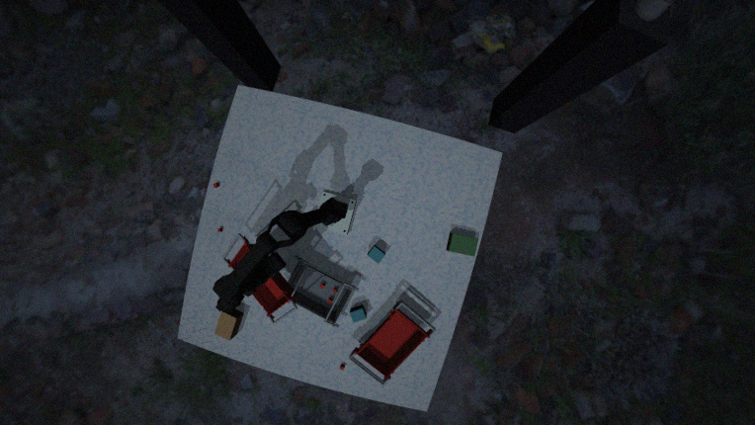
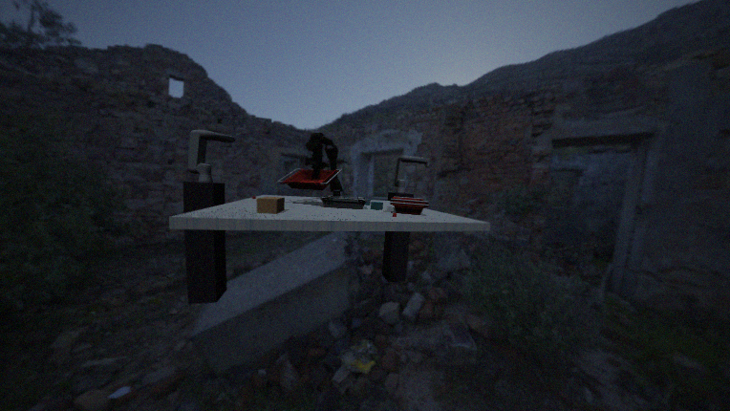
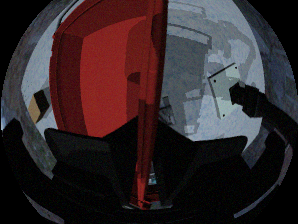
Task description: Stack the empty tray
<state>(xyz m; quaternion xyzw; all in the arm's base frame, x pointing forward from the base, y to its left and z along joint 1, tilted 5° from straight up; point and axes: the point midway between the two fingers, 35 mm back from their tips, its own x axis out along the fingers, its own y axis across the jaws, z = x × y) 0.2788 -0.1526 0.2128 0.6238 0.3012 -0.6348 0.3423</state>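
The grey loaded tray (image 1: 310,302) (image 2: 343,203) stands on the table with small red blocks (image 1: 330,301) inside. Its wire bars (image 1: 346,304) seem to lie across its top near the ends. My gripper (image 2: 316,175) (image 3: 145,120) is shut on a long rim of the empty red tray (image 1: 275,295) (image 2: 301,178) (image 3: 105,75). That tray hangs tilted, high above the table, left of the loaded tray in the top view. Its own bars stick out past its ends. The arm hides its middle and the fingertips in the top view.
Another red tray (image 1: 393,335) (image 2: 408,205) stands on the right. Teal blocks (image 1: 377,253) (image 1: 359,313) lie near the loaded tray. An orange block (image 1: 226,324) (image 2: 269,205) is at the front left, a green block (image 1: 462,243) at the right edge. Small red cubes (image 1: 342,366) (image 1: 219,229) lie loose.
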